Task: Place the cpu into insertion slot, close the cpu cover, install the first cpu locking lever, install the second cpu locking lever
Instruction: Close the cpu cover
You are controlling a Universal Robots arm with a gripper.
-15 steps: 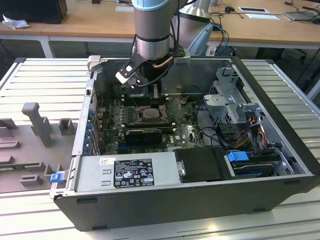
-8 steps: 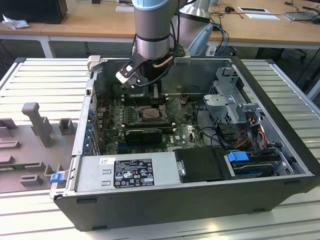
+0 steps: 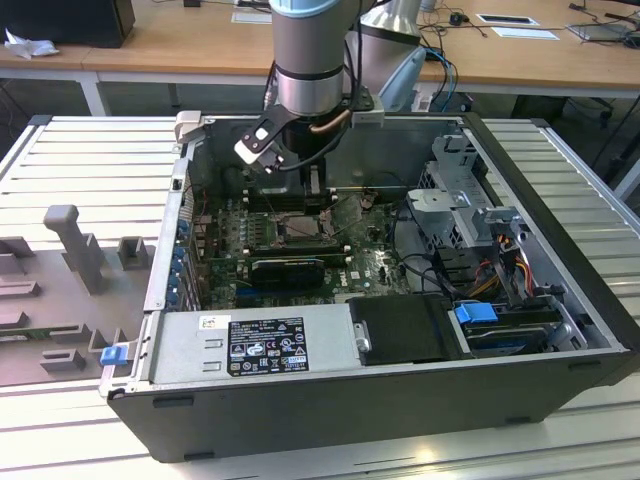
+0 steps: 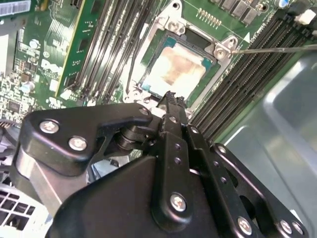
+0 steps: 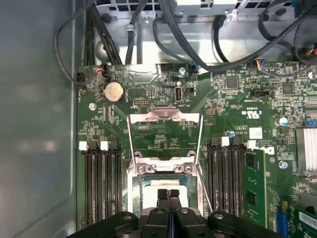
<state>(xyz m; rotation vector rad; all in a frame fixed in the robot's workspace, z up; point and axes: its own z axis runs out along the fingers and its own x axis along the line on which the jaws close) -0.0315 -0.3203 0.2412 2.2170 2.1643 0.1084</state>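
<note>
The cpu (image 4: 176, 72), a pale square chip with a brownish smear on top, lies flat in the insertion slot (image 5: 148, 184) on the green motherboard. The silvery cpu cover (image 5: 163, 118) is swung open off the socket on its hinge. Thin wire locking levers (image 5: 200, 144) (image 4: 277, 48) stand free along the socket's sides. My gripper (image 4: 171, 96) (image 5: 169, 193) hangs just over the chip's near edge, its black fingers shut together with nothing between them. In the exterior view the gripper (image 3: 292, 180) reaches down into the open computer case above the socket (image 3: 297, 233).
Black memory slots (image 5: 101, 183) flank the socket, with a green memory module (image 5: 251, 184) on one side. Cable bundles (image 5: 163, 29) run along the case wall. The power supply (image 3: 250, 345) and drive cage (image 3: 478, 312) fill the case's near side. A grey fixture (image 3: 70, 240) stands outside.
</note>
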